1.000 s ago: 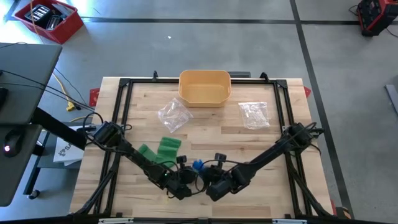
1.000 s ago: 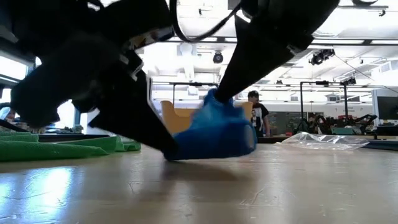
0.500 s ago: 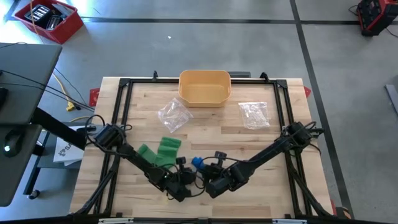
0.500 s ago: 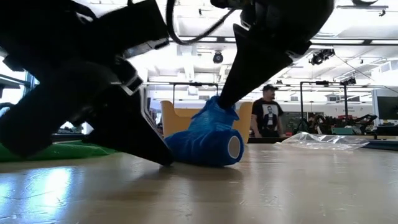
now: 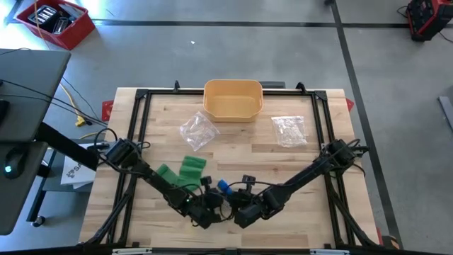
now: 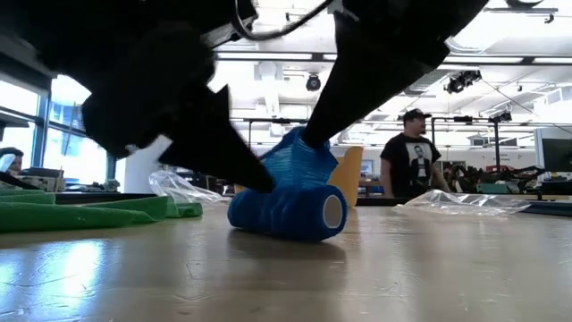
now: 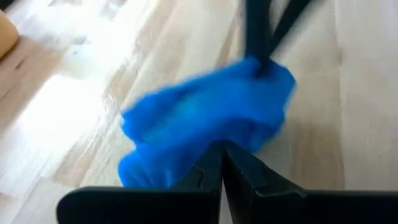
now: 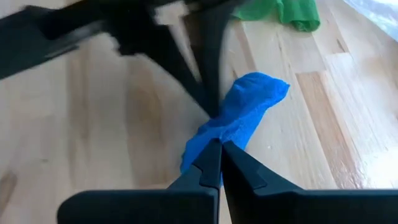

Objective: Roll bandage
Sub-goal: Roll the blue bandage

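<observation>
A blue bandage [image 6: 286, 210] lies as a short roll on the wooden table near its front edge; the hollow core shows at its right end, and a loose end rises from the top. My left gripper [image 5: 216, 195] is shut against the roll's left side. My right gripper [image 5: 231, 195] is shut on the raised loose end. In the high view the bandage [image 5: 223, 187] shows between both hands. My left gripper meets the roll's upper left side [image 6: 255, 183] with shut fingers, slanting down from the table's left. In its wrist view the fingertips end in the blue cloth [image 7: 205, 149]; whether they pinch a layer or only press, I cannot tell. The roll rests on the table. My right gripper pinches the bandage's loose end [image 8: 214, 146] between its two fingers, slanting down from the table's right. The end stands up in a peak [image 6: 304, 148] above the roll, and the cloth runs down from it onto the roll.
Green bandages [image 5: 182, 172] lie just left of the blue one. Two clear plastic bags [image 5: 197, 130] [image 5: 289, 129] lie farther back, and a yellow bin [image 5: 233, 99] stands at the far edge. A person [image 6: 413, 161] stands in the room behind.
The blue bandage has shifted and turned a little on the table, with its hollow right end still showing. My left gripper has risen a little and is now at the roll's top left. The right gripper keeps the loose end up.
</observation>
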### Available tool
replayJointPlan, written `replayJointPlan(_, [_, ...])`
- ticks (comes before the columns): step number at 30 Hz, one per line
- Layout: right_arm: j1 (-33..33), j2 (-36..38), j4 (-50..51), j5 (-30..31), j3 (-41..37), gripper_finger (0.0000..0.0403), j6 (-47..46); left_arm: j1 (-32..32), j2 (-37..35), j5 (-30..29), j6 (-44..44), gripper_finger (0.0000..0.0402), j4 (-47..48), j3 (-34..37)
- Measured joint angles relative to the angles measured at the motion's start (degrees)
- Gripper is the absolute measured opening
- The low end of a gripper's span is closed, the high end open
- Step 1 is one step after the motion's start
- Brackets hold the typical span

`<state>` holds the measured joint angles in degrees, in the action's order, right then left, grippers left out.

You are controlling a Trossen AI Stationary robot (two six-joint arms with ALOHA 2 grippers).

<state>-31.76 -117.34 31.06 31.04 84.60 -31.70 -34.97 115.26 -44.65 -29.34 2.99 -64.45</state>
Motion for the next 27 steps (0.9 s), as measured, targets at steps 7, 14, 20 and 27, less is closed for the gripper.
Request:
replayJointPlan(7, [-0.3, 0.0, -0.1, 0.0, 0.0, 0.0000, 0.3, -0.6, 0.0, 0.5, 2.3, 0.0007, -6.4, 0.0])
replayJointPlan(14, [-0.4, 0.0, -0.9, -0.1, 0.0, 0.0000, 2.8, -1.6, 0.0, -2.0, 3.5, 0.0007, -7.3, 0.0])
replayJointPlan(20, [-1.5, 0.0, -5.1, -2.0, 0.0, 0.0000, 8.9, -1.0, 0.0, -2.0, 3.5, 0.0007, -5.6, 0.0])
replayJointPlan(27, [-2.2, 0.0, -6.6, -2.4, 0.0, 0.0000, 11.2, -0.9, 0.0, -2.0, 3.0, 0.0007, -3.1, 0.0])
